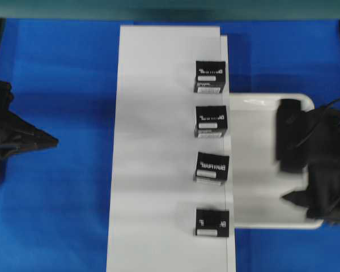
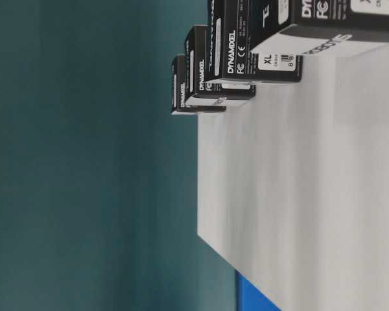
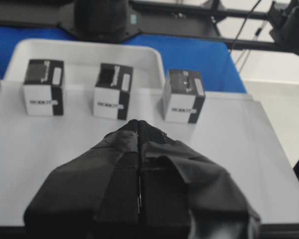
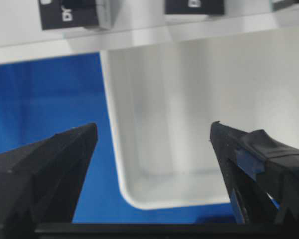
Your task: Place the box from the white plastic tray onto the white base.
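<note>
The right tool (image 4: 152, 134), spread wide and holding nothing, hangs over the white plastic tray (image 1: 255, 164). 4 boxes (image 1: 212, 167) line the white base's (image 1: 158, 153) right edge. The left tool (image 3: 138, 124) is closed, left of the base.

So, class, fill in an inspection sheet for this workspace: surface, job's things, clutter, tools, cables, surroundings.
Surface: blue table cover.
Job's things: four black boxes stand in a row along the right edge of the white base; the white plastic tray beside it holds no box.
Clutter: nothing seen.
Tools: left tool shut, holding nothing, off the base's left side; right tool open, holding nothing, over the tray.
Cables: a dark cable runs along the right arm.
Surroundings: teal wall behind the table.
</note>
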